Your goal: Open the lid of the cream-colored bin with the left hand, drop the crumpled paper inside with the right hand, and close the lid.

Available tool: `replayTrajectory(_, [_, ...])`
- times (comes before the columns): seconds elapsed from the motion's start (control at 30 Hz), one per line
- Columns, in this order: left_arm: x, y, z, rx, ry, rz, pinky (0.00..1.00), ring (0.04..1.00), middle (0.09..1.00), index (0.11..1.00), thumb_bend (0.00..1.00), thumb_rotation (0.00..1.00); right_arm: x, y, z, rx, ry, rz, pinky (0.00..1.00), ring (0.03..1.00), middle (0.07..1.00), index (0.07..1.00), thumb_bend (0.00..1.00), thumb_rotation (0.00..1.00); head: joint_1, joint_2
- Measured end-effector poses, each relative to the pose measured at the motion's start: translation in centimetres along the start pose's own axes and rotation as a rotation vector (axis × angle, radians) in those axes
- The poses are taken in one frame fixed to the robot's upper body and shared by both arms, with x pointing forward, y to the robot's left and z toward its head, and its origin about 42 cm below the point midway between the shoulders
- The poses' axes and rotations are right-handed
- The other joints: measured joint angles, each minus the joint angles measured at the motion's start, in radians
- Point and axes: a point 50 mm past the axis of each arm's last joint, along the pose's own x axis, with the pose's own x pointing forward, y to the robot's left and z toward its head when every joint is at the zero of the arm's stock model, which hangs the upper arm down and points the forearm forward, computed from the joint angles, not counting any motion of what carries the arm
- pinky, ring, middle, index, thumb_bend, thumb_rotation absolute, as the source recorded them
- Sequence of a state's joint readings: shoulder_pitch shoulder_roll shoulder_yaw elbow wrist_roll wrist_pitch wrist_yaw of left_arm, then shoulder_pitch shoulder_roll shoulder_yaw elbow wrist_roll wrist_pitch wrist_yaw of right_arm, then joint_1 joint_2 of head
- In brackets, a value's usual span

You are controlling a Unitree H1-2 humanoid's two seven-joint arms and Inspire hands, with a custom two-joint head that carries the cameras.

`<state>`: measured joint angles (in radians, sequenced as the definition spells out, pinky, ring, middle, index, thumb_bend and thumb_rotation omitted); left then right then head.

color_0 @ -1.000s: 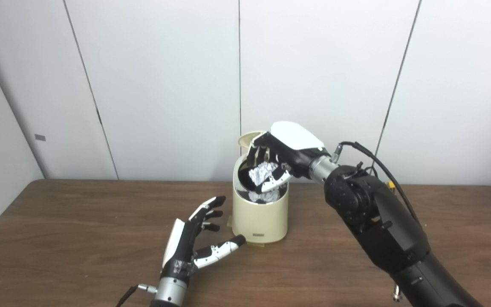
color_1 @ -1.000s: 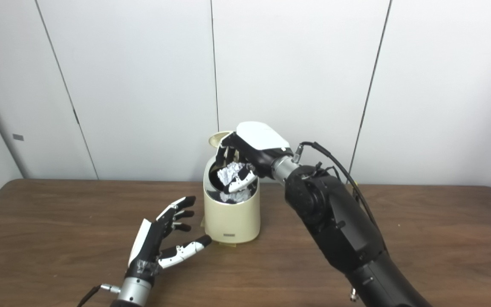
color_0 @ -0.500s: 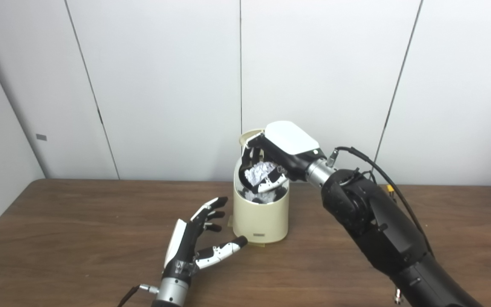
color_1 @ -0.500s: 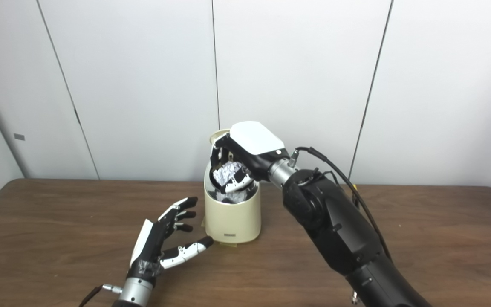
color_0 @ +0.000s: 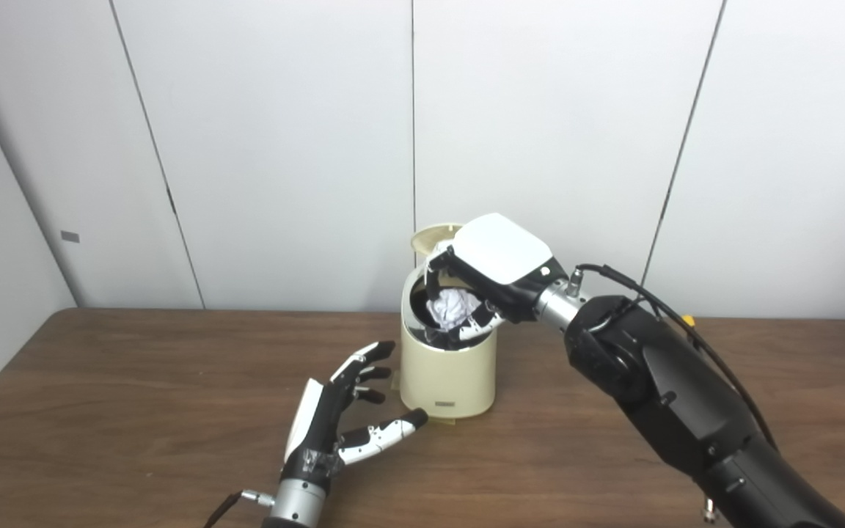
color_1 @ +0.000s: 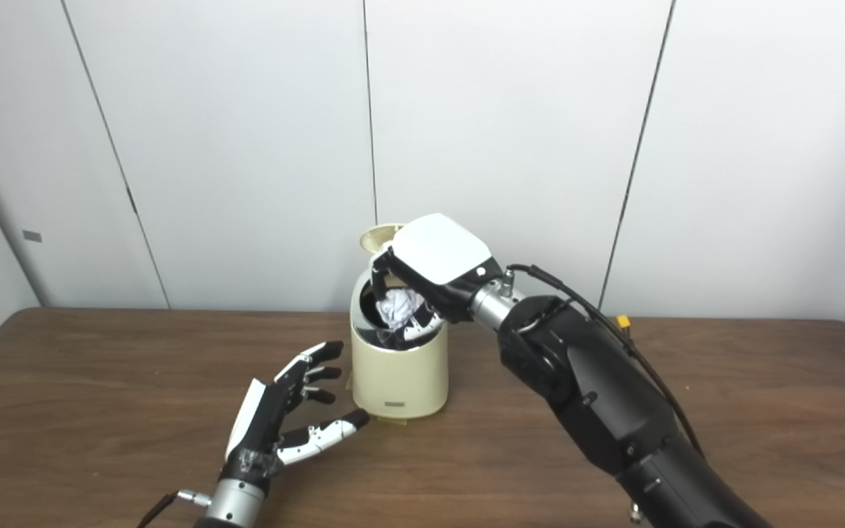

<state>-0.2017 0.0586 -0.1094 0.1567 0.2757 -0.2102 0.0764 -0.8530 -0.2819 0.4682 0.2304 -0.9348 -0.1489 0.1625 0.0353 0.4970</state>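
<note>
The cream-colored bin (color_0: 448, 374) stands at mid-table with its round lid (color_0: 428, 238) tipped up behind the opening. My right hand (color_0: 492, 268) reaches down into the bin's mouth, its fingers curled around the white crumpled paper (color_0: 453, 308), which sits inside the rim. My left hand (color_0: 342, 425) hovers just left of the bin's base, open with fingers spread, thumb tip close to the bin's foot but holding nothing. In the right eye view the paper (color_1: 400, 304) shows under the right hand (color_1: 437, 264).
The brown wooden table (color_0: 136, 411) stretches wide on both sides of the bin. White wall panels (color_0: 283, 147) rise right behind it. A black cable (color_0: 650, 290) loops off my right forearm.
My right hand has tipped down and begun to open around the paper in the bin's mouth. The left hand has stayed open beside the base, shifting only slightly.
</note>
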Motion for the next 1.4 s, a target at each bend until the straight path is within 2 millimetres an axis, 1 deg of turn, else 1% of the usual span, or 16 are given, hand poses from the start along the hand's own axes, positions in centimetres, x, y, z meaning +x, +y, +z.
replayTrajectory(0.1, [0.0,0.0,0.0,-0.003,0.001,-0.002,0.63,0.774,0.851,0.862,0.78,0.28,0.0,0.0,0.0,-0.013,-0.002,0.001,0.49,0.621,0.730,0.497,0.52,0.13,0.000,0.003])
replayTrajectory(0.13, [-0.1,0.0,0.0,-0.004,0.001,-0.004,0.63,0.775,0.851,0.863,0.77,0.28,0.0,0.0,0.0,-0.015,-0.003,0.001,0.48,0.619,0.728,0.578,0.68,0.06,0.000,0.003])
replayTrajectory(0.17, [-0.1,0.0,0.0,-0.005,0.001,-0.004,0.63,0.775,0.852,0.863,0.77,0.28,0.0,0.0,0.1,-0.016,-0.005,0.001,0.48,0.616,0.726,0.629,0.78,0.03,0.000,0.003])
replayTrajectory(0.23, [-0.1,0.0,0.0,-0.006,0.000,-0.005,0.63,0.776,0.853,0.863,0.77,0.27,0.0,0.0,0.1,-0.019,-0.009,0.000,0.49,0.621,0.727,0.661,0.83,0.01,-0.002,0.003])
replayTrajectory(0.4, [-0.2,0.0,0.1,-0.009,-0.001,-0.006,0.64,0.782,0.852,0.862,0.76,0.27,-0.1,-0.1,0.2,-0.025,-0.011,-0.003,0.50,0.627,0.729,0.682,0.84,0.00,-0.002,0.005])
replayTrajectory(0.5, [-0.2,0.0,0.1,-0.009,-0.001,-0.006,0.64,0.776,0.848,0.861,0.77,0.27,-0.1,-0.1,0.2,-0.026,-0.014,-0.005,0.48,0.606,0.717,0.677,0.84,0.00,-0.002,0.005])
replayTrajectory(0.57, [-0.2,0.0,0.1,-0.009,-0.001,-0.006,0.63,0.777,0.849,0.862,0.76,0.27,-0.2,-0.1,0.1,-0.011,-0.012,-0.010,0.46,0.584,0.690,0.664,0.82,0.02,-0.002,0.005])
replayTrajectory(0.7, [-0.2,-0.1,0.1,-0.010,-0.001,-0.006,0.66,0.786,0.851,0.864,0.77,0.29,-1.3,-0.4,-0.2,0.072,-0.012,-0.059,0.43,0.527,0.585,0.614,0.80,0.06,-0.002,0.005])
replayTrajectory(0.83, [-0.3,0.0,0.0,-0.009,0.000,-0.005,0.66,0.787,0.851,0.862,0.76,0.29,-2.6,-1.3,-0.3,0.134,-0.034,-0.164,0.38,0.479,0.557,0.619,0.76,0.08,0.002,0.005])
replayTrajectory(0.9, [-0.2,0.0,0.1,-0.010,-0.001,-0.005,0.66,0.788,0.852,0.863,0.77,0.31,-3.6,-2.3,-0.2,0.171,-0.028,-0.211,0.36,0.466,0.571,0.633,0.75,0.09,0.002,0.003])
replayTrajectory(1.0, [-0.2,0.0,0.0,-0.010,0.000,-0.003,0.66,0.788,0.854,0.863,0.78,0.32,-5.3,-4.1,-0.1,0.260,-0.004,-0.283,0.34,0.463,0.593,0.643,0.77,0.09,0.002,0.005])
replayTrajectory(1.07, [-0.2,0.1,0.0,-0.010,-0.001,-0.002,0.66,0.788,0.855,0.863,0.78,0.33,-6.6,-4.4,-0.7,0.340,0.043,-0.324,0.33,0.466,0.605,0.650,0.80,0.08,0.006,0.003])
replayTrajectory(1.13, [-0.2,0.2,0.0,-0.010,-0.002,0.000,0.67,0.789,0.859,0.865,0.77,0.32,-7.9,-3.7,-1.1,0.415,0.101,-0.341,0.35,0.501,0.642,0.671,0.81,0.09,0.009,0.002])
replayTrajectory(1.17, [-0.2,0.3,0.0,-0.012,-0.005,0.000,0.67,0.788,0.863,0.868,0.77,0.32,-8.6,-3.1,-1.4,0.449,0.130,-0.341,0.38,0.529,0.673,0.693,0.81,0.09,0.008,0.000])
replayTrajectory(1.3, [-0.2,0.4,0.0,-0.028,-0.011,0.003,0.69,0.786,0.860,0.866,0.78,0.32,-12.4,-0.8,-1.3,0.577,0.229,-0.350,0.46,0.631,0.764,0.759,0.83,0.11,0.008,0.000])
replayTrajectory(1.4, [-0.2,0.6,0.0,-0.022,-0.011,0.002,0.69,0.801,0.862,0.868,0.79,0.34,-14.6,0.3,-1.3,0.641,0.293,-0.339,0.52,0.693,0.812,0.813,0.84,0.11,0.008,-0.003])
